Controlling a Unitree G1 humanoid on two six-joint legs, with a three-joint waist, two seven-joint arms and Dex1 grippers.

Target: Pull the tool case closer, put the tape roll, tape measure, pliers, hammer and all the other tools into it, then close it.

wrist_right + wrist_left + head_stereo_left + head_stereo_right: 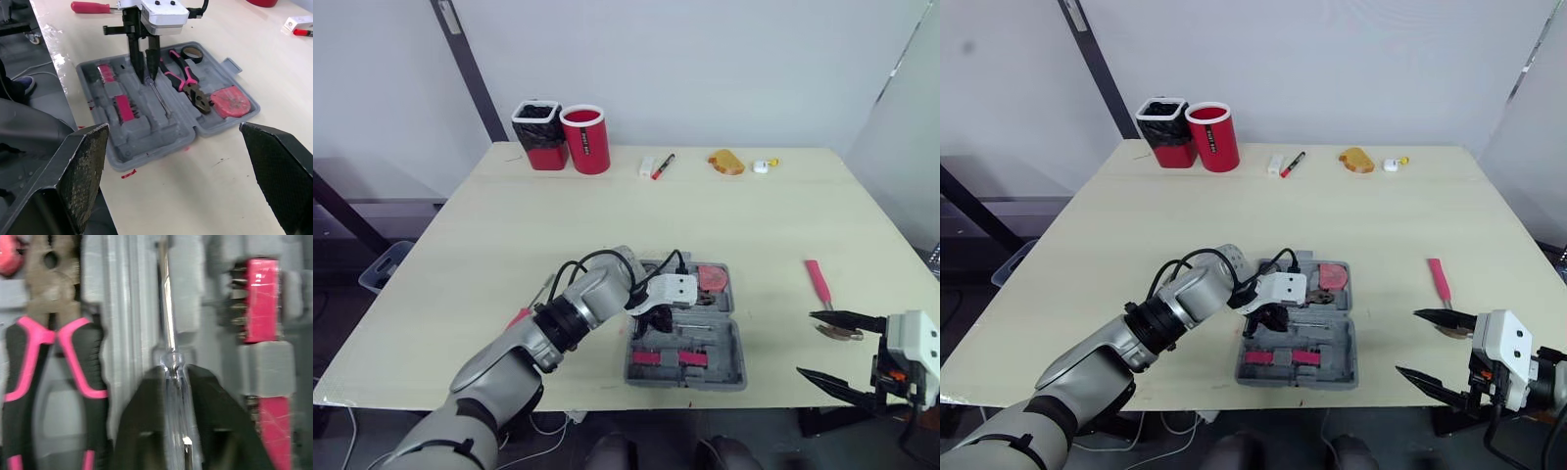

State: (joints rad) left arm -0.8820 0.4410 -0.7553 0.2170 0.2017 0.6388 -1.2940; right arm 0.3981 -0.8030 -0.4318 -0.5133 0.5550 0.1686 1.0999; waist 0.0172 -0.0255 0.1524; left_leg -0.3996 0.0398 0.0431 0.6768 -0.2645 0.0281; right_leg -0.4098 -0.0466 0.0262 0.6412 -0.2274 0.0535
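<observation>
The table (509, 225) carries an open tool case (736, 352) with a red-handled tool (819, 282) to its right. 2 red containers (586, 139) and a marker (663, 165) sit at its far edge.

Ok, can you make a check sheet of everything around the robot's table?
Surface: beige table.
Job's things: grey case open, with pliers, tape measure and tape roll inside. What looks like the hammer lies on the table to its right, and a red-handled tool to its left.
Clutter: red cup, red bin, marker, white box and yellow thing at the far edge.
Grippers: left gripper holds a screwdriver in the case. Right gripper is open.
Cables: black cables loop over the left wrist.
Surroundings: white wall, dark pole, grey bin.
</observation>
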